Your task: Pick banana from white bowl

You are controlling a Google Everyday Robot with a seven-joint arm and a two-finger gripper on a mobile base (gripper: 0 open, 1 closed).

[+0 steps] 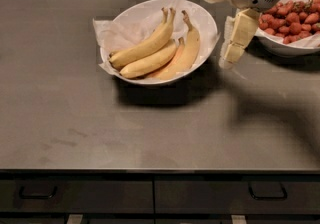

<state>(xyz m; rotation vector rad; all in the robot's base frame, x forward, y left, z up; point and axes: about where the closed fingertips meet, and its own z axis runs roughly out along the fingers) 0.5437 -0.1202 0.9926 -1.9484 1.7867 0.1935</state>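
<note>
Jaws of the gripper (229, 59) point down and to the left, hanging above the desk (125, 128) just right of the white bowl (202, 14); they are wide apart. They hold nothing. The banana (145, 47) lies in that bowl on crinkled white paper (107, 30), topmost and farthest left of four, its stem toward the far rim. A second banana (150, 63) lies against its near side, an orange-tinted one (167, 66) shows beneath, and another (191, 48) curves along the right, between the gripper and the banana. Behind the arm, far right, stands a bowl of strawberries (295, 18). Drawer fronts (267, 193) run below the desk's near edge.
</note>
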